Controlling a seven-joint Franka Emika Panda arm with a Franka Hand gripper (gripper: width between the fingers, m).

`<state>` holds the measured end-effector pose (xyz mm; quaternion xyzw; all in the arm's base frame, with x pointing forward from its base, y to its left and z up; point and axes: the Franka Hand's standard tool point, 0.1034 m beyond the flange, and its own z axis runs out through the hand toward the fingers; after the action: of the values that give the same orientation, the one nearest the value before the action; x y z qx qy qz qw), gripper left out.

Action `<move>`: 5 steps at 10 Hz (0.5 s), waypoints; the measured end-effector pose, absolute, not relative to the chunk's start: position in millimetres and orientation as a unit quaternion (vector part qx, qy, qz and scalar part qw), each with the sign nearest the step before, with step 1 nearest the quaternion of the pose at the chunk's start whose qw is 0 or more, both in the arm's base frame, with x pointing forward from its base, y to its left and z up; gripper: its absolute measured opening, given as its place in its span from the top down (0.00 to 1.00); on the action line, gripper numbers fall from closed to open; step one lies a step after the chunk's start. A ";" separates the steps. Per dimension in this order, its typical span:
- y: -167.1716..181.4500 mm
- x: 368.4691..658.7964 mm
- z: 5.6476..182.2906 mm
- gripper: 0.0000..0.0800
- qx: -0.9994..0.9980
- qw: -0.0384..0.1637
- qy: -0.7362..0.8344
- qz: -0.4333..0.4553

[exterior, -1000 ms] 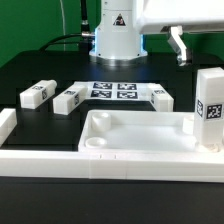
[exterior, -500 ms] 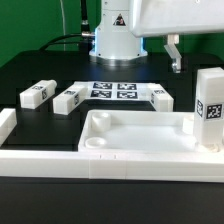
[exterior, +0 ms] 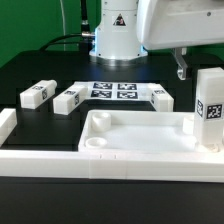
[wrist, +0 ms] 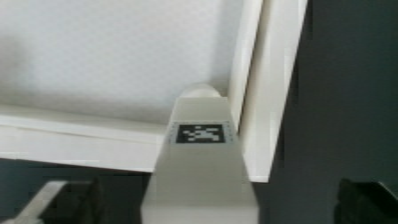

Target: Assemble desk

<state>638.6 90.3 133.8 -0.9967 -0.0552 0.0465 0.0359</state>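
Since the upright leg block (exterior: 208, 110) looks light and rigid, the wide, empty fingers (exterior: 180, 66) should pinch its flat sides.

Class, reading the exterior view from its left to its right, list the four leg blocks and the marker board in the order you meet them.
Far-left lying leg block → second lying leg block → marker board → third lying leg block → upright leg block.
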 end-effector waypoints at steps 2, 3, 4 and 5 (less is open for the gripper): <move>91.1 641.4 131.5 0.19 -0.996 0.036 -0.056 0.065; 90.9 642.8 129.3 0.19 -0.996 0.036 -0.056 0.065; 90.3 644.6 127.9 0.19 -0.996 0.036 -0.055 0.065; 90.8 644.6 125.6 0.19 -0.996 0.036 -0.055 0.065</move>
<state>644.6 90.8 125.6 -0.9957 -0.0551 0.0651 0.0360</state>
